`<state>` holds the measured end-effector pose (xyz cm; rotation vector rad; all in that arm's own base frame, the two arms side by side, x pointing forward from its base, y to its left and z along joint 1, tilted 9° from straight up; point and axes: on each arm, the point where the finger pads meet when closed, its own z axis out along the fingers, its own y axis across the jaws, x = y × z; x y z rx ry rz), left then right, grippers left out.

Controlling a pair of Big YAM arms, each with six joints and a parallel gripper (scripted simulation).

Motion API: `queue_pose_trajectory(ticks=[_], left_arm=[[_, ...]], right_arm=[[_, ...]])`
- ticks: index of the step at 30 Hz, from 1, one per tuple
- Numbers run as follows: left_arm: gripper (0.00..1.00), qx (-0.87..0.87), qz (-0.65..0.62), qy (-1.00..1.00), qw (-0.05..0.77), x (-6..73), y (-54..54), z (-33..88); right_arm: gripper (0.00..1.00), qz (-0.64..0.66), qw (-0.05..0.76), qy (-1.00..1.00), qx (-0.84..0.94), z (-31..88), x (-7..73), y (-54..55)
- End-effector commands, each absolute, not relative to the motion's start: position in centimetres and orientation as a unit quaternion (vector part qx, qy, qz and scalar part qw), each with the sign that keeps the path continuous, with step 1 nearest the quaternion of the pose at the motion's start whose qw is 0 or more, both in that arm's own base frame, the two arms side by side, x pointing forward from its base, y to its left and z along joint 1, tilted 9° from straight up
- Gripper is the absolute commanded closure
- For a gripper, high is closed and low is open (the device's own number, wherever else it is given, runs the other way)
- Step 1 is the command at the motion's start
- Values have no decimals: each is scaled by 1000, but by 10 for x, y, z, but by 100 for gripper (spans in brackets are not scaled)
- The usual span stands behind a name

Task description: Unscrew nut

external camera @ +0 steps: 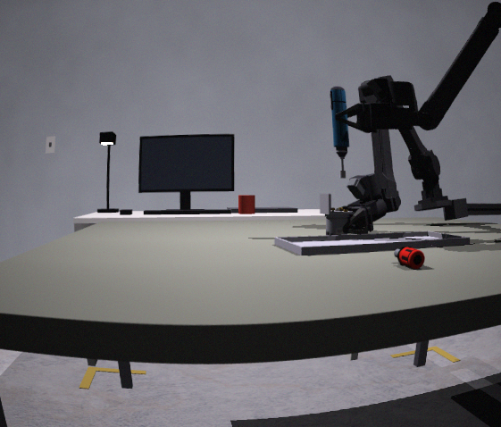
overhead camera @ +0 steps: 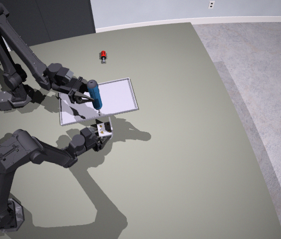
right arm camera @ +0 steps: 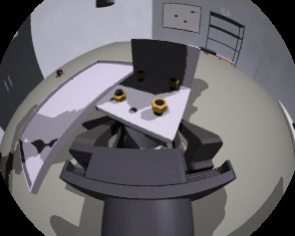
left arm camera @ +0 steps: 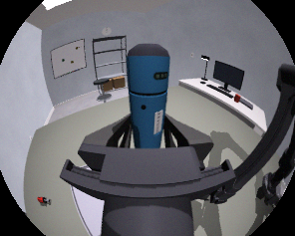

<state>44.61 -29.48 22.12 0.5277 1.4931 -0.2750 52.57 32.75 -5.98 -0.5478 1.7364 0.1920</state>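
My left gripper is shut on the blue electric nut driver. The driver hangs nearly upright, socket down, its tip clearly above the bracket. My right gripper is shut on the grey joint module, which stands upright on the table. The white bracket is on top. In the right wrist view, a stud pokes up through the left nut; the near nut sits higher. The two back nuts are partly shadowed, heights unclear.
A shallow white tray lies beside the module, under the driver's side. A short red tool lies on the table beyond the tray.
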Motion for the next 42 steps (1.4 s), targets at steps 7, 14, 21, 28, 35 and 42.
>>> queue_pose_trajectory(ticks=[7,14,21,28,35,42], left_arm=[[58,213,-137,632,732,473,-307,270],[58,214,-137,632,732,480,-312,270],[58,209,-140,620,743,476,-310,288],[58,212,-139,627,737,481,-313,278],[58,211,-139,625,738,482,-313,280],[58,210,-137,626,739,484,-313,281]], right_arm=[[41,75,597,763,-235,-73,528,316],[41,75,597,763,-235,-73,528,316],[41,75,597,763,-235,-73,528,316],[41,75,597,763,-235,-73,528,316],[41,75,597,763,-235,-73,528,316],[41,75,597,763,-235,-73,528,316]])
